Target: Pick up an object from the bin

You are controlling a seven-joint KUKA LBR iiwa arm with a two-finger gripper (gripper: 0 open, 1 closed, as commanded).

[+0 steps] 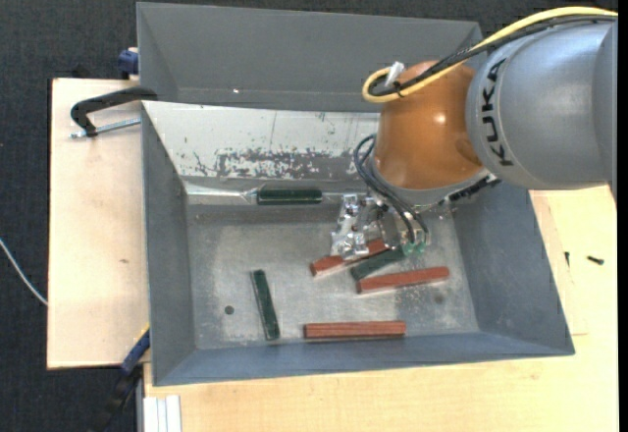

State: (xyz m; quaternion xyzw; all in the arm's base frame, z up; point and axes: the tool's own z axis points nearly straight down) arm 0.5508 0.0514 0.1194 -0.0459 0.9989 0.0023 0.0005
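Pincer (351, 236) low in bin (167, 253) centre, over a red-brown stick (327, 267) and dark green stick (373, 267). Released or clenched: can't tell.

Grey bin (216, 253) floor: red-brown bars (353, 329) & dk green sticks (263, 304) lying scattered.

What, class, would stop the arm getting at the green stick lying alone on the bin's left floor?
Probably nothing, so likely yes: the green stick lies flat and uncovered, left of the gripper, which hangs over a red stick.
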